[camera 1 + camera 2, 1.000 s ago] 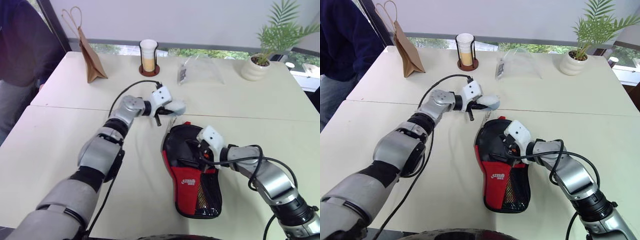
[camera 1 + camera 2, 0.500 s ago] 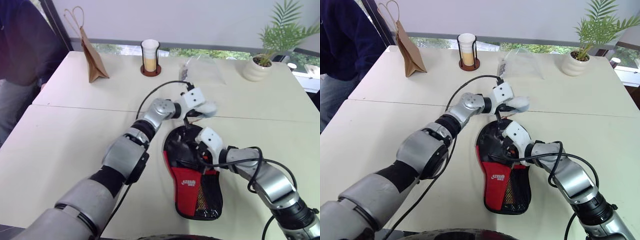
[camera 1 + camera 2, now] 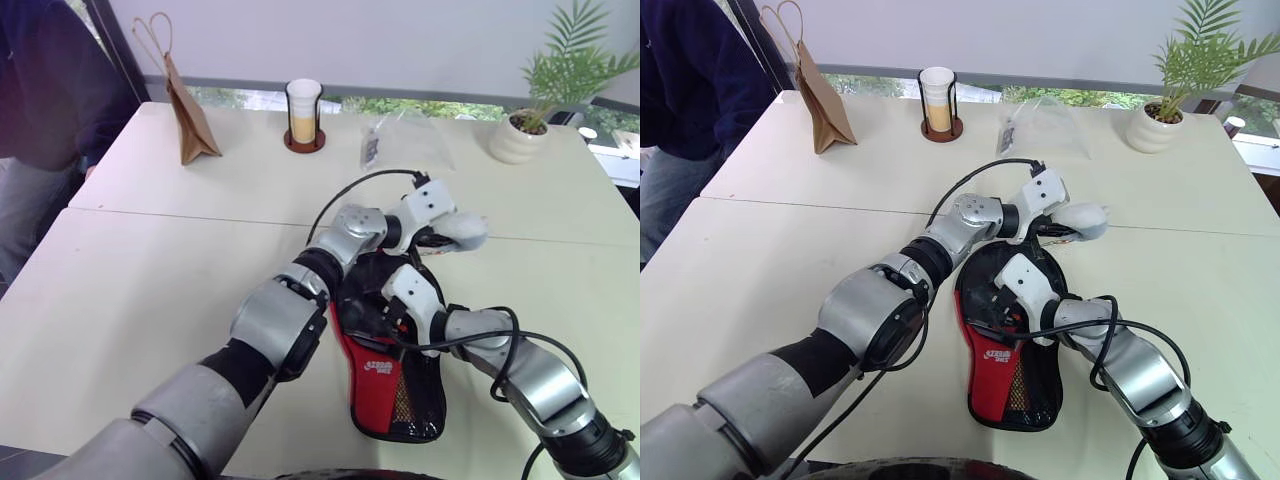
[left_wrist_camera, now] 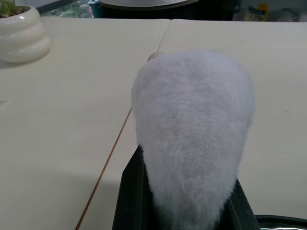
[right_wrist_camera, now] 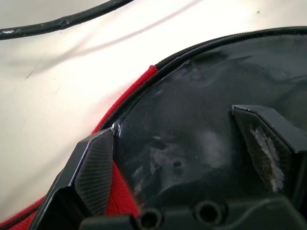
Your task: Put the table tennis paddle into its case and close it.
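Right wrist view: my right gripper [image 5: 192, 158] has its 2 fingers spread wide over the black case [image 3: 1010, 335], which lies flat on the table [image 3: 790, 250]. My left gripper [image 3: 1075, 222] holds a white fluffy object just beyond the case's round end.

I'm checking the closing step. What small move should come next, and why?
Probably sweep the left gripper, holding the white fluffy object, down the right edge of the paddle-shaped black fabric case with the red logo panel: it sits at the case's rounded top-right rim, while the open right gripper rests on the black top, steadying it.
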